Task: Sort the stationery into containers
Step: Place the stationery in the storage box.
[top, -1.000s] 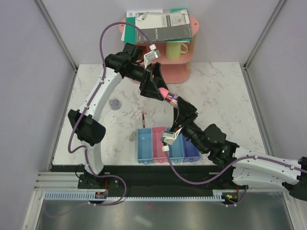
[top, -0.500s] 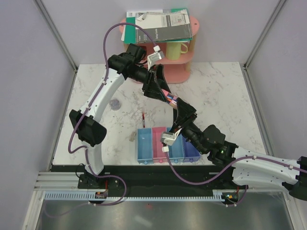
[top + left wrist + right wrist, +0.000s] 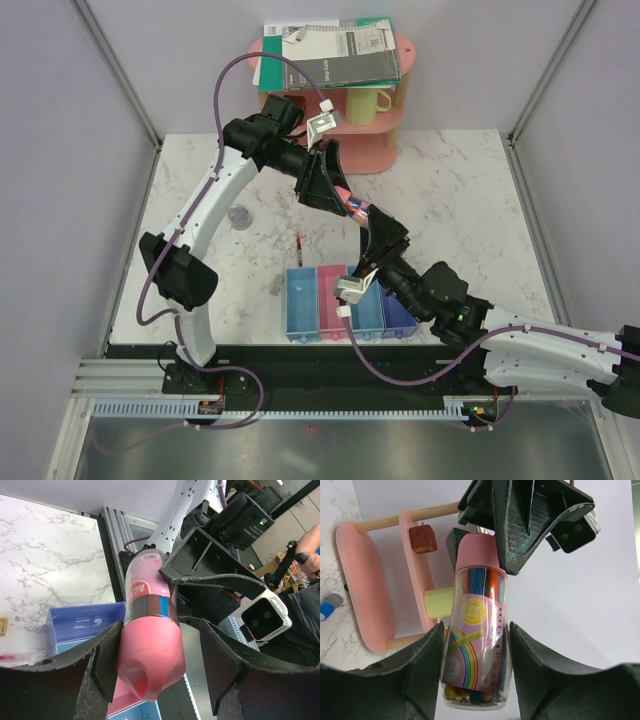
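Observation:
The pink cylinder (image 3: 352,205), a clear tube of crayons with a pink cap, hangs in the air between both grippers. My right gripper (image 3: 372,222) is shut on its clear body (image 3: 476,630). My left gripper (image 3: 335,195) is around the pink cap (image 3: 150,650); one finger touches it, the other stands off with a gap, so it is open. The four joined trays (image 3: 300,300) lie below, near the front edge. A red pen (image 3: 299,245) lies behind the blue tray. A greyish disc (image 3: 238,216) and a small block (image 3: 277,287) lie to the left.
A pink shelf rack (image 3: 385,125) stands at the back with notebooks (image 3: 330,50) on top, a yellow mug (image 3: 438,602) and a brown cube (image 3: 422,537). A blue-capped tube (image 3: 327,605) lies on the table by the rack.
The left gripper's jaws have closed in on the pink cap. Both arms have shifted only slightly, with the cylinder staying between them.

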Robot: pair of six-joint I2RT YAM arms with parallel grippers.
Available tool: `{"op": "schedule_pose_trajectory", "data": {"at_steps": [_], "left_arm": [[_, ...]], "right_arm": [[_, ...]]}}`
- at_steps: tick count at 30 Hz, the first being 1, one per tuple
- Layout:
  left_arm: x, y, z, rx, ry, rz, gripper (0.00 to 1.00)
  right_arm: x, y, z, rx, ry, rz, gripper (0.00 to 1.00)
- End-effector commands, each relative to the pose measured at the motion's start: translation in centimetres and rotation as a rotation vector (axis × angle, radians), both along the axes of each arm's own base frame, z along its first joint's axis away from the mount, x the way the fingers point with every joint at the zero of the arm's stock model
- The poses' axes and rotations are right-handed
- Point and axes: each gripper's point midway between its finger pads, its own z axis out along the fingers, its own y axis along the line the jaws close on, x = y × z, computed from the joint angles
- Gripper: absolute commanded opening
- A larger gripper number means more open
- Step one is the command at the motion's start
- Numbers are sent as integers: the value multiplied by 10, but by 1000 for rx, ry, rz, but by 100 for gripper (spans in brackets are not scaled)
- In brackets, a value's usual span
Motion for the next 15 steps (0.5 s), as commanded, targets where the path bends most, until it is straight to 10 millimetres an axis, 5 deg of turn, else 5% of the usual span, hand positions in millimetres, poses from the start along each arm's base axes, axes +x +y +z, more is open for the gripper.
{"op": "schedule_pose_trajectory", "data": {"at_steps": [1,5,12,13,15], "left_arm": [[-36,12,45,-135,39,-107,69],[-39,12,47,-140,34,-115,66],[-43,8,45,-135,39,-127,46],[-43,8,44,-133,38,-128,7],[-41,7,42,-122,32,-117,2]], "right_arm": [[-2,-4,23,83,-47,7,0],[-2,-3,23,85,-50,12,0],[-1,0,25,80,-60,15,0],[-1,0,25,79,-61,15,0],[-2,0,24,73,-63,17,3]]}}
